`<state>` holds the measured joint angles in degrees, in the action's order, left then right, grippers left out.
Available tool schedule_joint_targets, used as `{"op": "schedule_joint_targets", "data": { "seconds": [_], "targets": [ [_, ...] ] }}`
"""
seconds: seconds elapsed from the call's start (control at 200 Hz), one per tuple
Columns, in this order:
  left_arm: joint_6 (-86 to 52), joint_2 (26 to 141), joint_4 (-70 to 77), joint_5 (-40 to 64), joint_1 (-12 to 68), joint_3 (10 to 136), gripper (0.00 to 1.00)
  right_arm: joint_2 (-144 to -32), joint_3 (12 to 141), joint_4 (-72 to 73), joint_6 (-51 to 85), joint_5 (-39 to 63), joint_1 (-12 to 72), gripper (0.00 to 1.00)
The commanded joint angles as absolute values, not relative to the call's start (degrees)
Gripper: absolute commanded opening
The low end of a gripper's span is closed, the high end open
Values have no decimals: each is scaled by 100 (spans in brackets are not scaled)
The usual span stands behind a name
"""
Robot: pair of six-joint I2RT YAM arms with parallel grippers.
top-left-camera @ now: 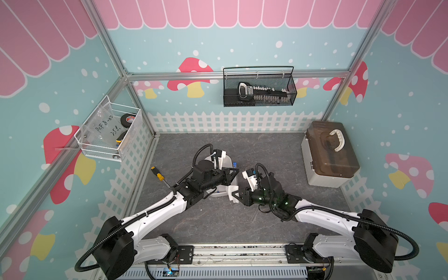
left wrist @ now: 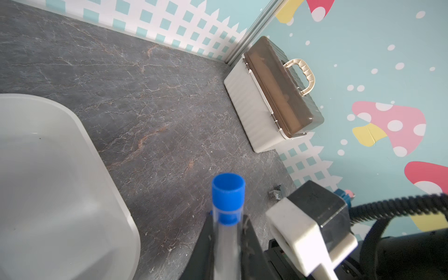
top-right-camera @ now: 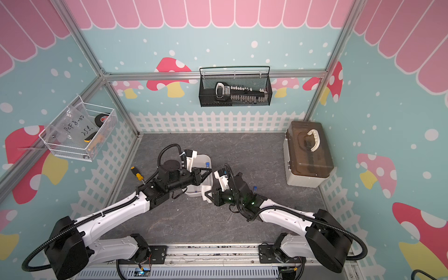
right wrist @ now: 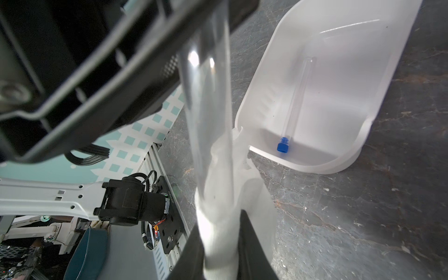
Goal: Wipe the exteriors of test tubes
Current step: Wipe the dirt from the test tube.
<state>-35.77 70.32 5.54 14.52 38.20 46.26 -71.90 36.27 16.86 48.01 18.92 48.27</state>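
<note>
My left gripper (left wrist: 228, 232) is shut on a clear test tube (left wrist: 226, 218) just below its blue cap (top-left-camera: 234, 165), held above the table beside the white tray (right wrist: 303, 167). A white cloth (right wrist: 218, 218) wraps the same tube's lower end, and my right gripper (right wrist: 220, 242) is shut on that cloth. In both top views the two grippers meet at the tray's right edge, left (top-left-camera: 232, 173) above right (top-left-camera: 232, 194). Another blue-capped test tube (right wrist: 294, 104) lies inside the tray. A further blue cap (top-right-camera: 254, 188) shows on the table by the right arm.
A yellow-and-black screwdriver (top-left-camera: 158, 175) lies on the table left of the left arm. A beige toolbox with a brown lid (top-left-camera: 329, 155) stands at the right wall. A black mesh basket (top-left-camera: 259, 89) hangs on the back wall, a white wire basket (top-left-camera: 111, 131) on the left wall.
</note>
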Motion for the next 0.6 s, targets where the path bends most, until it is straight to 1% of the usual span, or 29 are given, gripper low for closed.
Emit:
{"op": "schedule_joint_targets", "data": {
  "seconds": [0.0, 0.11, 0.28, 0.59],
  "targets": [
    [-3612, 6874, 606, 1468, 3792, 4511, 12, -7284, 4081, 1592, 4611, 1735, 4590, 19],
    [-3619, 6831, 598, 1459, 3789, 4478, 12, -7375, 4359, 1562, 4506, 1828, 4410, 19],
    [-3595, 6819, 581, 1424, 3792, 4480, 12, -7547, 4563, 1476, 4494, 2116, 4399, 19],
    [-3551, 6838, 591, 1397, 3750, 4518, 12, -7171, 3592, 1768, 5080, 1913, 4865, 19]
  ]
}}
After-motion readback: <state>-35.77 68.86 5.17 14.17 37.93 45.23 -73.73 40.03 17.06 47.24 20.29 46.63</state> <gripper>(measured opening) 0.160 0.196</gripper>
